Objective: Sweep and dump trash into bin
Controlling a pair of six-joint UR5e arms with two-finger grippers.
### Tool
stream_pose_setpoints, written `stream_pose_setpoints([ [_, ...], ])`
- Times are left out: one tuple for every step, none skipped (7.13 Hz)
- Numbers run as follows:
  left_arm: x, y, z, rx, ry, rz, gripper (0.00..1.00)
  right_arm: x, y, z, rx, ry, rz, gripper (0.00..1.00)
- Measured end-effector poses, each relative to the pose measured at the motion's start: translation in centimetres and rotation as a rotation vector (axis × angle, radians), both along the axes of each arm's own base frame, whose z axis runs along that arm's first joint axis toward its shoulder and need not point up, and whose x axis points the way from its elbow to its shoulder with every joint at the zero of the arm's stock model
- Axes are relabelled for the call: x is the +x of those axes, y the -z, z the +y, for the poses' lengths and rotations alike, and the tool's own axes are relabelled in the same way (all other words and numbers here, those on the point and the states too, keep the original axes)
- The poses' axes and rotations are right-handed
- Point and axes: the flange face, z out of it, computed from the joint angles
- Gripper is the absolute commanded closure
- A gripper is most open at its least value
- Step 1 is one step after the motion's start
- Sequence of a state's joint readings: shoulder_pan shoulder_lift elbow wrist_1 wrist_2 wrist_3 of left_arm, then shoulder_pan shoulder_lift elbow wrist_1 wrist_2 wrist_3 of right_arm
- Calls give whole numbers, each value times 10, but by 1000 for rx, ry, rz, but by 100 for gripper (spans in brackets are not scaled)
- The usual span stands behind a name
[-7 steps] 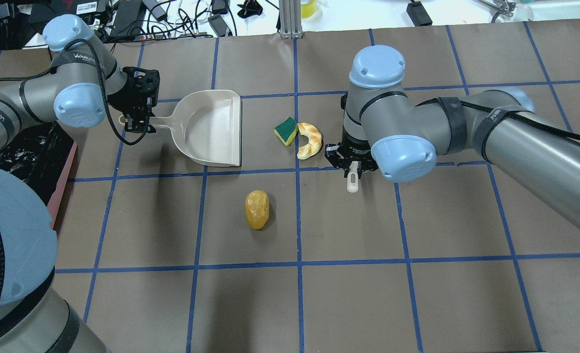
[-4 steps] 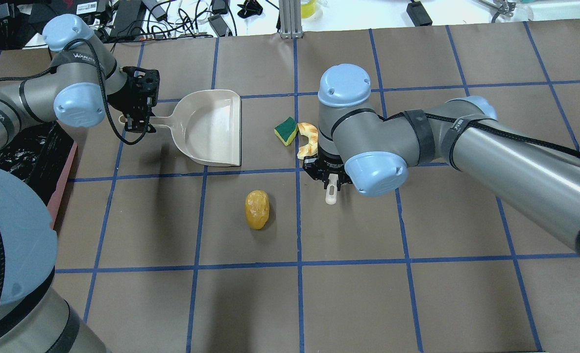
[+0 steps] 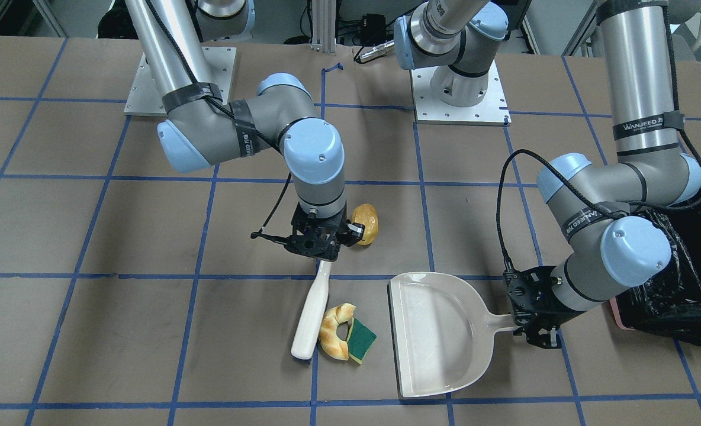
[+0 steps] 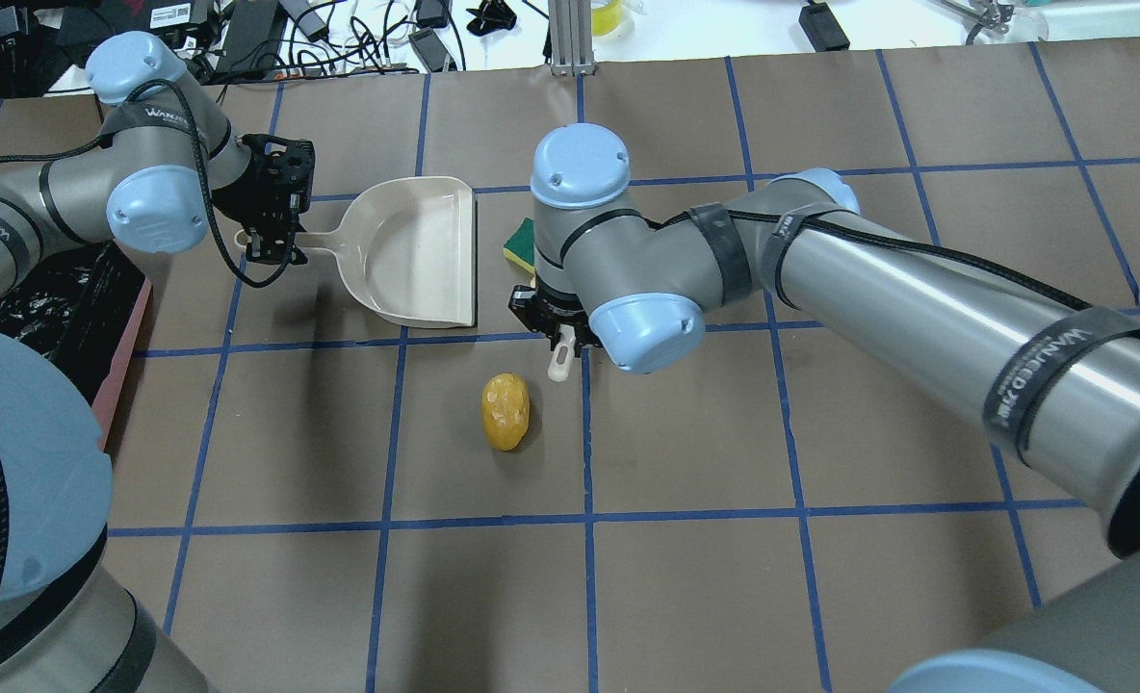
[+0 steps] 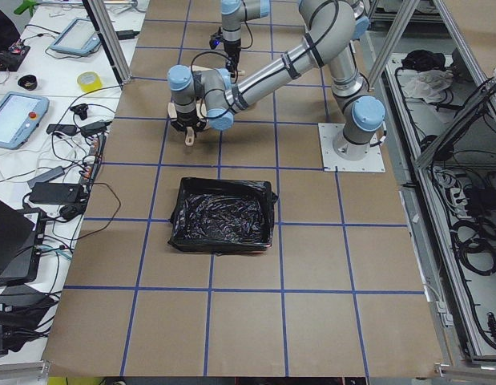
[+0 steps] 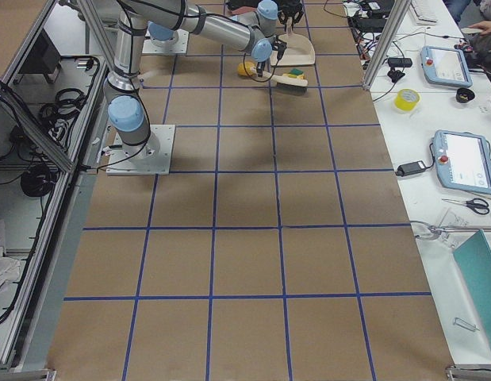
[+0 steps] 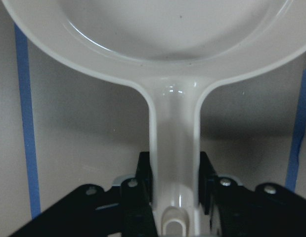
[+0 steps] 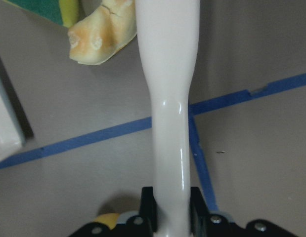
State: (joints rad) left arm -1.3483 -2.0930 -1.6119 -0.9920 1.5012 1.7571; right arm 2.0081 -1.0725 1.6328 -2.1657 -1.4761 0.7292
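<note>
My right gripper (image 3: 322, 255) is shut on a white long-handled sweeping tool (image 3: 312, 313) that lies low over the table. The tan croissant (image 3: 334, 331) and the green-and-yellow sponge (image 3: 361, 340) lie against the tool's far end, close to the mouth of the off-white dustpan (image 3: 433, 331). The yellow-brown potato (image 4: 505, 411) lies apart, just beside my right gripper (image 4: 560, 337). My left gripper (image 4: 276, 241) is shut on the dustpan's handle (image 7: 173, 148). The bin (image 5: 223, 212), with its black bag, stands beyond the left arm (image 3: 670, 296).
The table is brown paper with a blue tape grid. The right arm's wrist hides the croissant in the overhead view; only a corner of the sponge (image 4: 520, 245) shows there. The bin's pink side (image 4: 122, 356) is at the table's left edge.
My right gripper has swept left with the tool, pushing the croissant and sponge toward the dustpan's mouth. The left gripper, dustpan and potato have not moved.
</note>
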Motion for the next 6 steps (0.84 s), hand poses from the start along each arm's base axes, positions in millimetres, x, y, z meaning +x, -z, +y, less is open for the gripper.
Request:
stream_pose_setpoints([
  [0,1,1,1,0,0,100,36,3,-8,-8,26,-22,100],
  [0,1,1,1,-1,0,100,71,3,-12,-19,42,-48,100],
  [0,1,1,2,-1,1,100,102,-3,-14,-35,47,-79,100],
  [0,1,1,2,-1,1,100,130,-10,-12,-45,49,-111,100],
  [0,1,1,2,-2,1,100,154,-19,-6,-52,47,-146,100],
  [0,1,1,2,-2,2,100,171,-33,-1,-56,49,-182,100],
])
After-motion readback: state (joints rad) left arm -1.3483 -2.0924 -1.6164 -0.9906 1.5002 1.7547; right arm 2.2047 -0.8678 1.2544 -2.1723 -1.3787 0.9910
